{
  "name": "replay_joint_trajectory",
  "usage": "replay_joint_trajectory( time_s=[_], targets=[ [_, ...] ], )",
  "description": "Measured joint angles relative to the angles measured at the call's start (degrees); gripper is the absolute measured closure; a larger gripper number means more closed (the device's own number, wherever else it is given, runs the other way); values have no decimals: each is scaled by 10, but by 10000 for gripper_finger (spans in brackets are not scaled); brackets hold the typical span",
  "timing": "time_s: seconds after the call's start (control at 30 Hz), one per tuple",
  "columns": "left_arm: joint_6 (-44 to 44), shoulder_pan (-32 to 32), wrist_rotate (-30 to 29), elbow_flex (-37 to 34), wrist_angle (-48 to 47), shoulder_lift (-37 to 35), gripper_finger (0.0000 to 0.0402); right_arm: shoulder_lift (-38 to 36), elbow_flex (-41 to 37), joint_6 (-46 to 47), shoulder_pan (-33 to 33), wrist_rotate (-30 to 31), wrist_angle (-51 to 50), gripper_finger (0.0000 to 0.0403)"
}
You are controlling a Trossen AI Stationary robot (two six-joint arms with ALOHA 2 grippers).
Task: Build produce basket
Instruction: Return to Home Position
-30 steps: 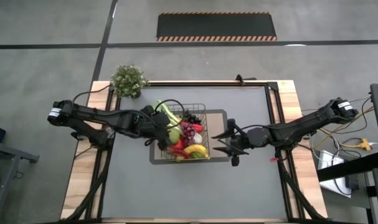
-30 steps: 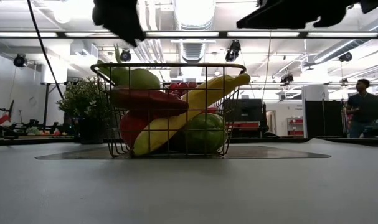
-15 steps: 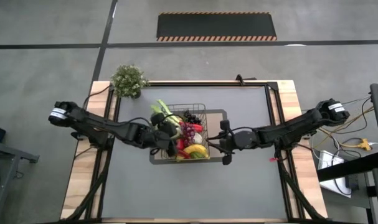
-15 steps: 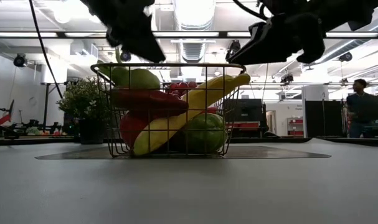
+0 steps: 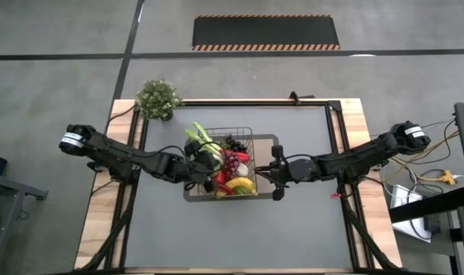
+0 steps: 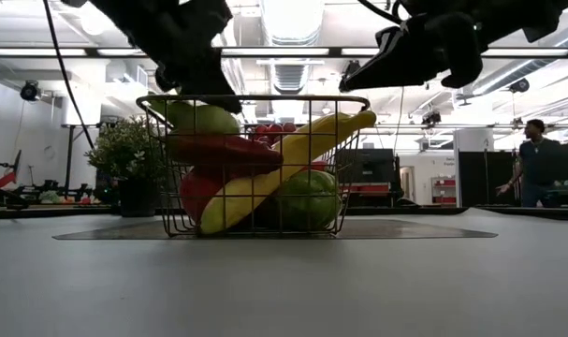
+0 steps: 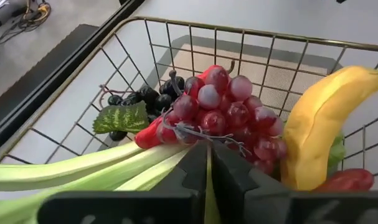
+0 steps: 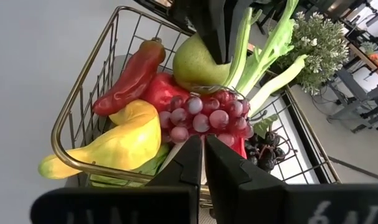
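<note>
Inside basket (image 6: 302, 96), banana (image 6: 312, 150) aslant, tip up

Basket (image 5: 245, 134) sits mid-bench on its mat, heaped above the rim: banana (image 6: 274, 173), pear (image 6: 204, 119), and leek (image 5: 199, 137) stalks poking out over the far-left corner. I see open gaps down into it along the far side.

My left fingers (image 7: 192, 169), pressed together, hang low over the pile's left side, just above the grapes (image 7: 223, 112). My right fingers (image 8: 190, 158), also together, sit just beside the basket's right rim, above rim height.

Potted plant (image 5: 157, 99) blocks the far-left corner. The near half of the bench (image 5: 232, 237) is bare and passable.
</note>
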Motion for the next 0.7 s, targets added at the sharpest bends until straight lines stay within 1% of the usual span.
replay_joint_trajectory(
  time_s=[0.3, 0.43, 0.6, 0.7],
  targets=[
    [0, 9, 2, -62, 160, 2, 394, 1, 0, 1, 0, 0, 0, 394],
    [3, 11, 0, -70, 193, -1, 393, 1, 0, 1, 0, 0, -1, 394],
    [66, -6, -1, -53, 213, -31, 393, 1, 0, -4, 0, -1, -4, 394],
    [148, -34, 16, -57, 214, -56, 393, 0, -6, -13, 0, -27, -4, 394]
  ],
)
